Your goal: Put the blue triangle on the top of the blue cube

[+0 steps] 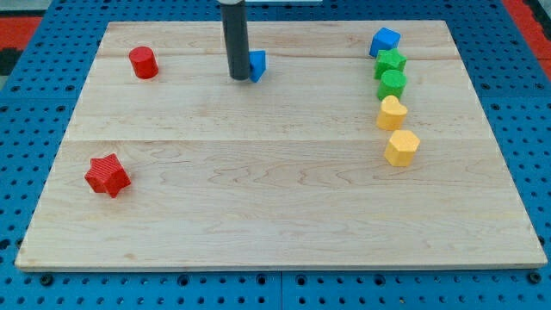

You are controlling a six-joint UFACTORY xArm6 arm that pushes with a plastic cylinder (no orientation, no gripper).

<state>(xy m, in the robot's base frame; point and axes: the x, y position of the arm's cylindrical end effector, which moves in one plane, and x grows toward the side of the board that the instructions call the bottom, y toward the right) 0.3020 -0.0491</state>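
My tip (238, 77) holds nothing; it touches the blue triangle (256, 65) on that block's left side. My rod stands upright. The blue cube (385, 40) sits well to the triangle's right on the worktop (258, 198).

Red cylinder (143, 63) upper left, red star (108, 175) lower left; green (391, 62) (393, 83) and yellow blocks (391, 113) (401, 147) right, on the worktop (258, 198).

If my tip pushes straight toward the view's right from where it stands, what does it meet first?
My tip sits against the blue triangle, so it meets that first. Beyond it the board looks free until the green blocks; the blue cube seems slightly nearer the view's top.
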